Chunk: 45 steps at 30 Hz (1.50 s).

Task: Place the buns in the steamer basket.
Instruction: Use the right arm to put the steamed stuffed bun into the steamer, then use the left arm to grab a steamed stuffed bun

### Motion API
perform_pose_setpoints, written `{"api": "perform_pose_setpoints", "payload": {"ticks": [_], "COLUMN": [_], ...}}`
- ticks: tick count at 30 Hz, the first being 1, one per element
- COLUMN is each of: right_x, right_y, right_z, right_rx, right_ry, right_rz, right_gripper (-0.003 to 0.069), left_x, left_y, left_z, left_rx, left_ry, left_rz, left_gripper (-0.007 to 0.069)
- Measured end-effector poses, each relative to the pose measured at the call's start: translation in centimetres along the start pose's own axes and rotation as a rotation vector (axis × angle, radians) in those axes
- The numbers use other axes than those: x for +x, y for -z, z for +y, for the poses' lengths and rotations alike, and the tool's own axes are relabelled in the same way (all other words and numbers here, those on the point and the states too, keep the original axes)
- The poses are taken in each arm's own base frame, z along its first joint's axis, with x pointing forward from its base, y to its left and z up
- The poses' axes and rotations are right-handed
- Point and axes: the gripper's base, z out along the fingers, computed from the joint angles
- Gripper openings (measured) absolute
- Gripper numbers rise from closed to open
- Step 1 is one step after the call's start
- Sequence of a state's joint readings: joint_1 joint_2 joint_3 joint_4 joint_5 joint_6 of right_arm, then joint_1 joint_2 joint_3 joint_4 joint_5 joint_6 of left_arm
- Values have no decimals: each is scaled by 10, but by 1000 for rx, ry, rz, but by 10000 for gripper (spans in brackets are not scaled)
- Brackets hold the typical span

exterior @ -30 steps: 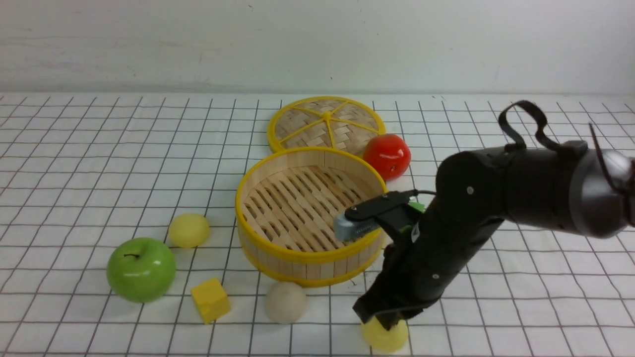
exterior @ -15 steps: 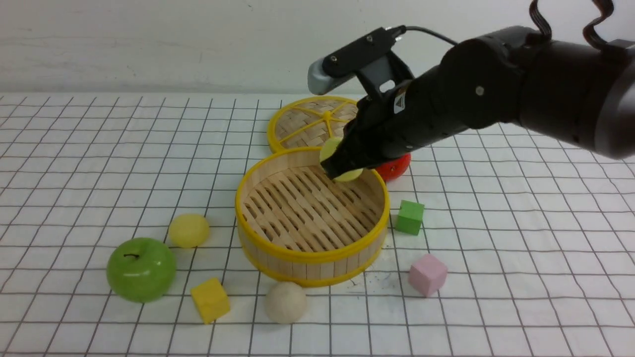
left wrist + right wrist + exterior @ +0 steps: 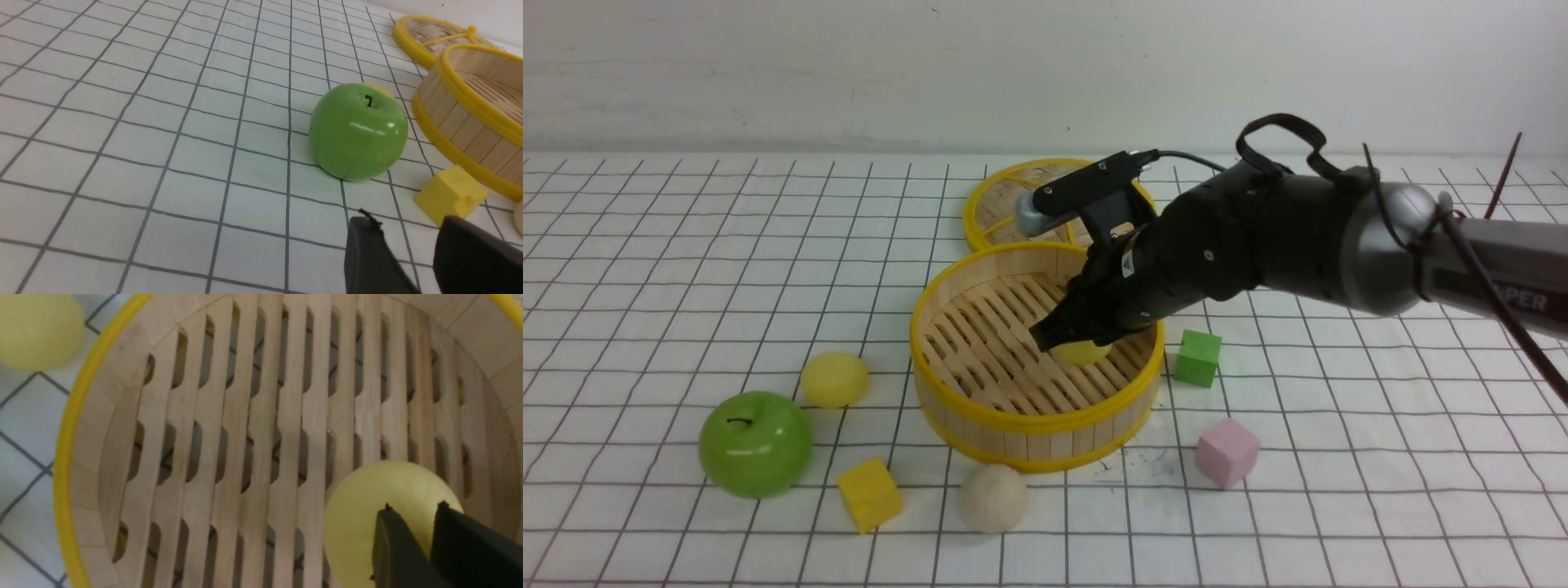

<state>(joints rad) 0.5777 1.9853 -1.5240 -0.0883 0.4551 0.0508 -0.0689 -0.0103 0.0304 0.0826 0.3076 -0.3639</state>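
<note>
The steamer basket (image 3: 1029, 420) stands mid-table. My right gripper (image 3: 1066, 339) reaches down inside it, letting go of a pale yellow bun (image 3: 1085, 353) that is at the slatted floor near the right wall. The right wrist view shows the gripper (image 3: 414, 506) opening at this bun (image 3: 359, 514) over the floor slats (image 3: 253, 437). A second pale yellow bun (image 3: 833, 380) lies on the table left of the basket. The cream-white bun (image 3: 992, 496) lies in front of it. My left gripper (image 3: 408, 224) is open and empty, low over the table near the yellow cube (image 3: 449, 196); it does not show in the front view.
A green apple (image 3: 756, 443) and the yellow cube (image 3: 870, 494) lie front left. A green cube (image 3: 1197, 357) and a pink cube (image 3: 1227, 452) lie right of the basket. The woven lid (image 3: 1005, 208) lies behind it, partly hidden by my right arm.
My right gripper picked the yellow bun up from the table's front edge, carried it up over the basket, and has now come down inside the basket with it.
</note>
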Motion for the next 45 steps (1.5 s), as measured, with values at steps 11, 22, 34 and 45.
{"api": "perform_pose_setpoints", "payload": {"ticks": [11, 22, 34, 45], "right_x": [-26, -25, 73, 137], "right_y": [78, 273, 328, 292], "right_z": [-12, -39, -33, -26], "right_rx": [89, 333, 241, 178], "right_ry": [21, 87, -118, -298], "right_rz": [-81, -250, -380, -280], "right_gripper": [352, 65, -20, -17], "left_x": [0, 0, 0, 0], "left_y": [0, 0, 0, 0], "left_z": [0, 0, 0, 0], "left_rx": [0, 0, 0, 0], "left_ry": [0, 0, 0, 0], "left_rz": [0, 0, 0, 0], "left_gripper": [238, 238, 238, 238]}}
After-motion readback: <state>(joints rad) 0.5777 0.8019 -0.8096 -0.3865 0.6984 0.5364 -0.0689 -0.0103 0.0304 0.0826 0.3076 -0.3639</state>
